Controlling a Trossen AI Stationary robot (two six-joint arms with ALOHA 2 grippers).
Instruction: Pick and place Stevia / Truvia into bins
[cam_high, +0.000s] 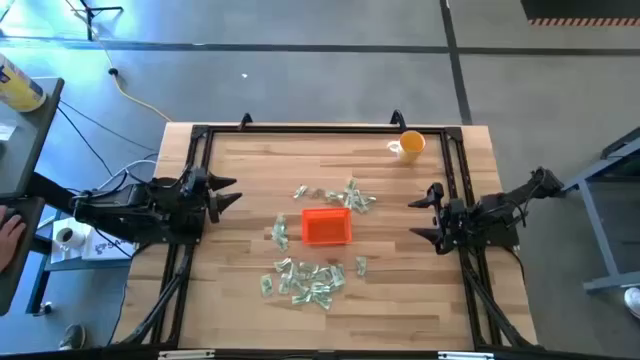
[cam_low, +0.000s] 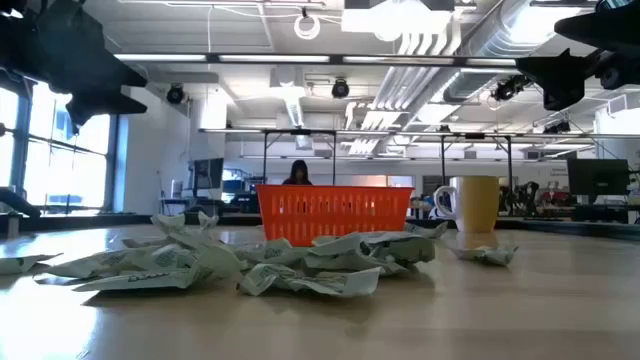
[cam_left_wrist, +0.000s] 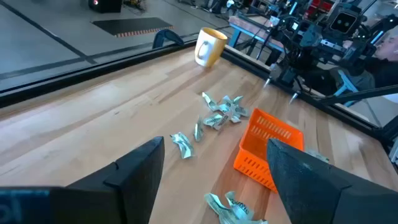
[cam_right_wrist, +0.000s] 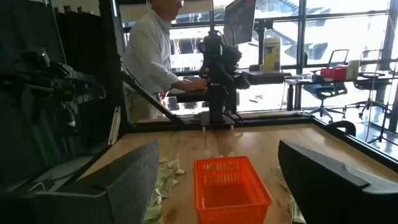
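Wooden table (cam_high: 240, 290): my orange tray (cam_high: 326, 226) sits mid-board, sweetener packets (cam_high: 303, 281) scattered around it. Left gripper (cam_high: 226, 193) and right gripper (cam_high: 424, 216) both hover spread wide, holding nothing.

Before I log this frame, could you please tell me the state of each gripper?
Left gripper: open, holding nothing, raised at the table's left edge.
Right gripper: open, holding nothing, raised at the table's right edge.

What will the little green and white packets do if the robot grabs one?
A packet will probably bend and crumple, since those in the pile already look creased and folded. It is likely very light, being small flat paper. Lying flat on the table, it may slide away rather than lift, so grabbing just one could be tricky.
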